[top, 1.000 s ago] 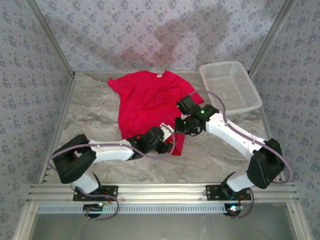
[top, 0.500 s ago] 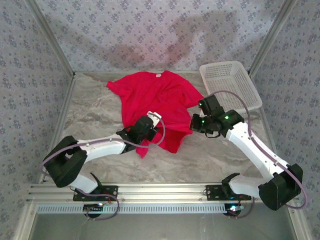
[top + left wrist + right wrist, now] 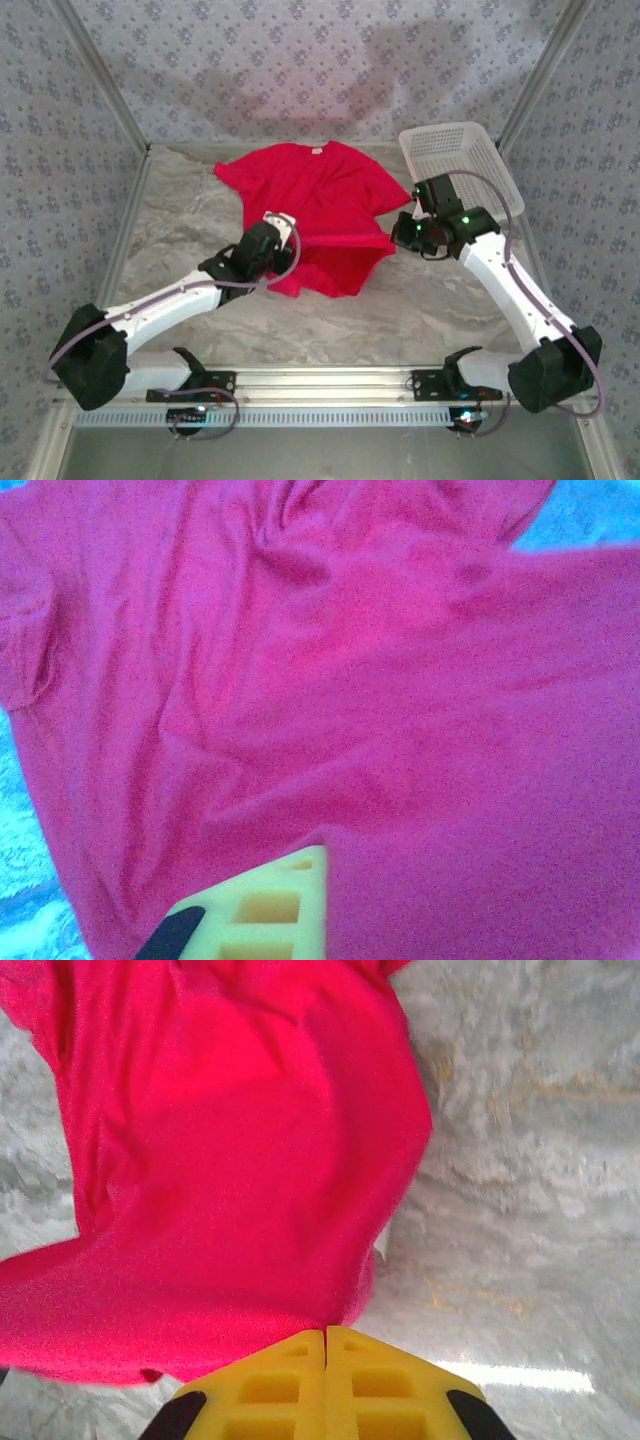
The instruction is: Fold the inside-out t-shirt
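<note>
Garment: inside-out t-shirt, bright red, lies on the marbled table on the left arm's side of the white mesh basket. One sleeve reaches toward the basket's near corner without touching it. The white neck tag sits at the shirt's far edge, about level with the basket's far rim.

Left gripper: at the shirt's side away from the basket, well apart from it. Fingers closed. In the left wrist view one yellow finger shows bare, the other is covered by cloth, and the fabric runs out from the fingertips, so the shirt is pinched there.

Right gripper: just beside the basket's near corner, at the shirt edge that faces the basket. In the right wrist view both yellow fingers are pressed flat together with no gap, and the cloth meets the tips. A small bit of fabric is held there.

Cloth state: the near hem is stretched as a band between the two grippers, with a loose flap sagging below it toward the arm bases. The chest and both sleeves beyond the band lie flat on the table, creased. In the right wrist view bare marbled surface shows beside the shirt.
</note>
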